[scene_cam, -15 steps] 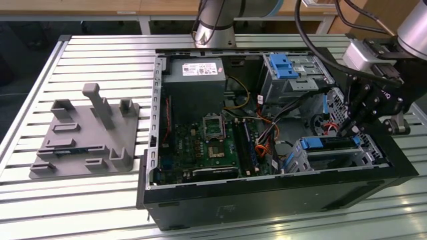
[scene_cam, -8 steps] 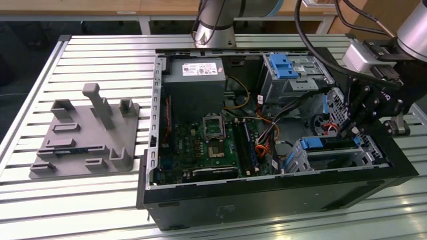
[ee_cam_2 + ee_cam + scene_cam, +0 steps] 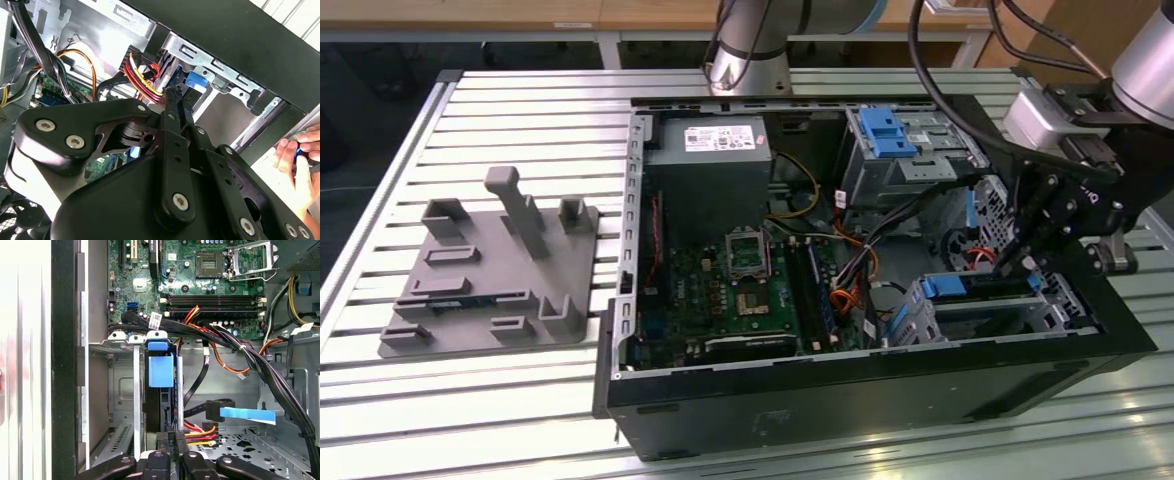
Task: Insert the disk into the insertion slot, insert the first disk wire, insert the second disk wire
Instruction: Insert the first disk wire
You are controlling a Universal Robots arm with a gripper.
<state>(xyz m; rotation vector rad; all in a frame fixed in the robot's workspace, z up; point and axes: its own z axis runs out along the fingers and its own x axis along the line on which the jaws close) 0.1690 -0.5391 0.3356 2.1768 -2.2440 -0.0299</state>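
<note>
Hand (image 3: 170, 436), fingers pinched together, at the disk (image 3: 161, 371) seated in the insertion slot (image 3: 122, 385).

Nothing could be read. The white label (image 3: 724, 137) on the power supply (image 3: 707, 170), well apart from the gripper (image 3: 1010, 265), bore perhaps small print, illegible.

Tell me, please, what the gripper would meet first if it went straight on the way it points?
Probably the disk, edge-on in its blue carrier inside the insertion slot, ahead of the gripper; depth is unclear, so they may already touch.
</note>
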